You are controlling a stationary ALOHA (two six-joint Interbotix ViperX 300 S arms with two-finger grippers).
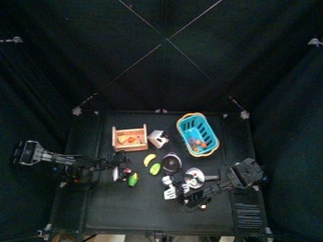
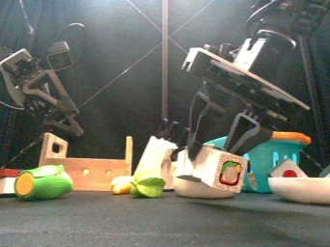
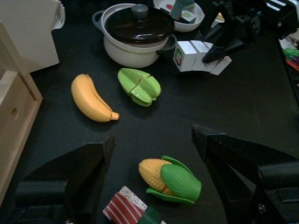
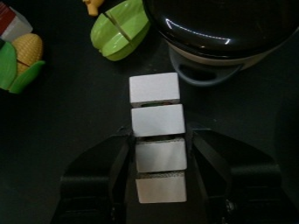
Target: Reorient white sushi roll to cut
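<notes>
Although its jaws stand wide, the right pincer (image 4: 162, 140) appears to be gripping the white sushi roll (image 4: 156, 105). The lower half of that segmented white bar sits between the two jaws with its sides against them, and the other half juts out past the tips. In the front view the roll hangs tilted under the pincer and seems just clear of the table (image 4: 70, 114), so I judge it held rather than merely straddled. Just beyond the roll's free end stands the dark-lidded pot (image 4: 222, 31). Off to one side of that end lies a green cut toy piece (image 4: 121, 31), and farther out on the same side a toy corn cob (image 4: 17, 57). Well away from the right pincer, the left pincer (image 3: 152, 140) hovers open over its own side of the table, empty, with a banana (image 3: 93, 96) ahead of it. The step in hand looks like the turning itself: the roll is taken up and is being brought round to a new attitude. The next move calls for setting it down flat and long-side out, clear of the pot's rim, so that the seams between its segments lie open to a blade. The jaws should part only once it rests steady, since a stubby piece let go at a tilt could topple or roll against the pot.
</notes>
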